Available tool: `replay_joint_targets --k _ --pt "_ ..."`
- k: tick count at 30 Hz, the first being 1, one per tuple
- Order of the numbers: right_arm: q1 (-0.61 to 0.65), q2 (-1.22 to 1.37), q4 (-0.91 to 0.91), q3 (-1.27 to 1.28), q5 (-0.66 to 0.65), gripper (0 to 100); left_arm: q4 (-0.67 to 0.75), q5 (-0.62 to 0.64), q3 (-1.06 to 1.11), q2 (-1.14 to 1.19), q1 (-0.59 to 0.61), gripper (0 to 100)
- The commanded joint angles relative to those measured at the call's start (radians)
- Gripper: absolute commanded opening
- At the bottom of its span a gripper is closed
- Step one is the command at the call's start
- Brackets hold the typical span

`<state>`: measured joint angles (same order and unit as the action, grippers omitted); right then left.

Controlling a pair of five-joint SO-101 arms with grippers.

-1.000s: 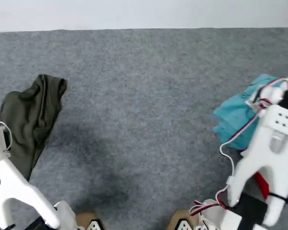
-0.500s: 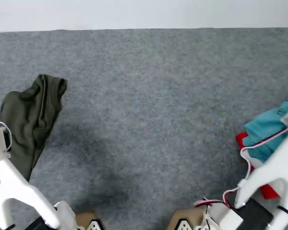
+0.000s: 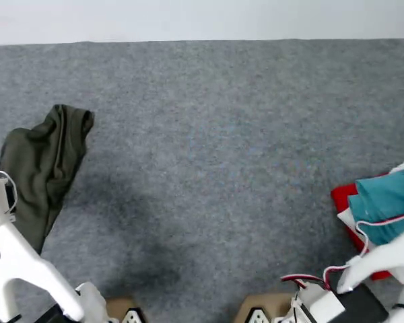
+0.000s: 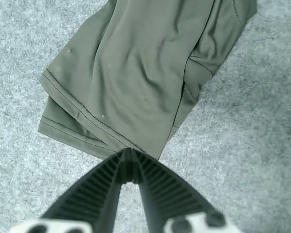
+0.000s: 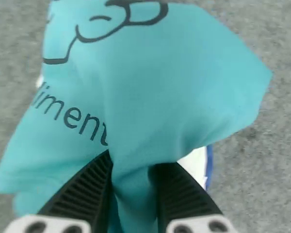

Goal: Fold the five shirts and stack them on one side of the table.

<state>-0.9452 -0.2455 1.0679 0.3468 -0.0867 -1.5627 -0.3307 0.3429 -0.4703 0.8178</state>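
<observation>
1. Teal shirt [image 3: 390, 205], high view: sits over the red shirt [image 3: 342, 200] at the right edge of the table [image 3: 209, 121], right arm [image 3: 390, 259] beside it. Step looks like stacking. To do it well, lower until the cloth lies flat, square it to the pile, then release without dragging the stack. Olive shirt [image 3: 44, 168] lies crumpled far left, by the left arm [image 3: 13, 262].
2. Left wrist view: left gripper [image 4: 131, 160] fingers pressed together, holding nothing. Olive shirt hem is just ahead of the tips.
3. Right wrist view: right gripper [image 5: 131, 170] fingers clamp a bunched fold of teal shirt. The rest drapes ahead of the tips. White garment [image 5: 196, 165] peeks out beside one finger.
</observation>
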Motion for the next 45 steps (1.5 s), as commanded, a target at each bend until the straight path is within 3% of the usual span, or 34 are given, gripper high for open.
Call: replay_joint_targets --k 1,8,11,15,20,25,29,33,40,45 --pt "-0.044 -0.042 -0.056 0.017 -0.049 1.8 0.002 -0.011 -0.035 -0.025 -0.009 0" --pt "-0.093 -0.096 0.041 -0.034 -0.049 30.1 0.002 -0.018 -0.035 -0.025 -0.009 0" --pt "-0.117 -0.156 0.079 -0.106 -0.055 33.4 0.002 -0.063 -0.035 -0.025 -0.009 0" --pt "-0.076 -0.219 0.096 -0.126 -0.049 29.9 0.002 -0.072 -0.035 -0.026 -0.009 0" --pt "0.058 -0.176 0.073 -0.035 -0.048 17.0 0.002 -0.072 -0.035 -0.029 -0.009 0" --pt "0.173 -0.058 -0.117 0.127 -0.048 0.2 -0.005 -0.072 -0.035 -0.032 -0.006 0" --pt "0.246 0.065 -0.266 0.218 -0.048 1.7 -0.006 -0.069 -0.035 -0.032 -0.005 0" --pt "0.286 0.108 -0.271 0.215 -0.049 0.9 -0.006 -0.068 -0.035 -0.032 -0.006 0" --pt "0.232 -0.114 -0.228 0.178 -0.061 1.1 -0.006 -0.068 -0.035 -0.034 -0.006 0" --pt "0.159 -0.226 -0.289 0.137 -0.167 1.2 -0.006 -0.068 -0.035 -0.034 -0.008 0"
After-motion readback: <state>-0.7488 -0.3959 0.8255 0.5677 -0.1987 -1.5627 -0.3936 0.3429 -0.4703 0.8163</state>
